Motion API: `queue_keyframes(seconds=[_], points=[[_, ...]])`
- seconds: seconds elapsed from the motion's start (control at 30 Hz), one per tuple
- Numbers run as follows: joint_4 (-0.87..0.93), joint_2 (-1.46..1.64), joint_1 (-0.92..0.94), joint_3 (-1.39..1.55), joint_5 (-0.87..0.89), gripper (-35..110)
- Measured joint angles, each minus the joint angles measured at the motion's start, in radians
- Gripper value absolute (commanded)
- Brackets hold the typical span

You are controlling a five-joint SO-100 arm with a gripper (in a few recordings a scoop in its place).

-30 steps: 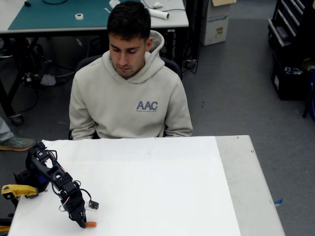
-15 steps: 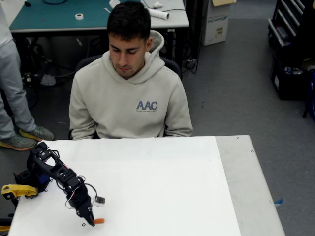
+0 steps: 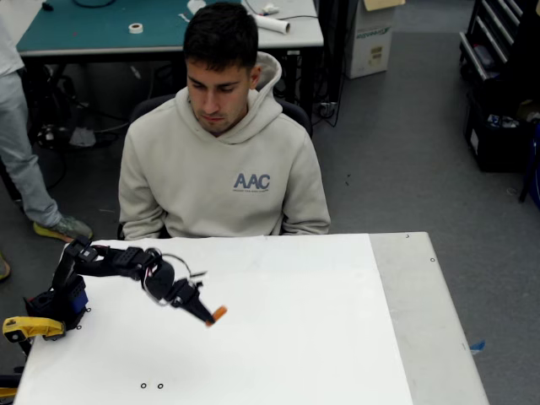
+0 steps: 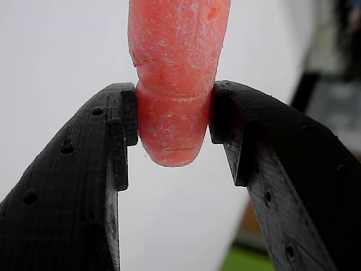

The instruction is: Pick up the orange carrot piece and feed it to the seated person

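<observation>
We observe the gripper (image 3: 208,318) raised above the white table (image 3: 278,337), with its fingers pinching the orange carrot piece (image 3: 217,315) at their tips. In the wrist view, both black fingers (image 4: 84,192) press against opposite sides of the orange carrot piece (image 4: 175,84); its rounded end sits between the pads, and the rest of it extends past the fingertips. We see no contact between the carrot and the table in the fixed view.

The black arm (image 3: 110,260) reaches from its base at the left edge of the table toward the table's middle, with the gripper pointing down and to the right in the fixed view. A yellow clamp handle (image 3: 29,327) lies beside the base.

The seated person (image 3: 221,152) sits at the far edge of the table, head bowed toward the tabletop, well apart from the gripper. A standing person (image 3: 21,152) in grey trousers appears at the left edge. A cardboard box (image 3: 371,38) stands on the floor beyond; we cannot tell its contents.
</observation>
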Motion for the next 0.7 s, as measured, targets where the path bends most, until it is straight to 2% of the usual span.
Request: queue_keyframes(seconds=[0.5,0.7], points=[[0.000,-0.040,-0.545,-0.466,-0.299,-3],[0.000,-0.156,-0.675,-0.580,-0.394,-3]])
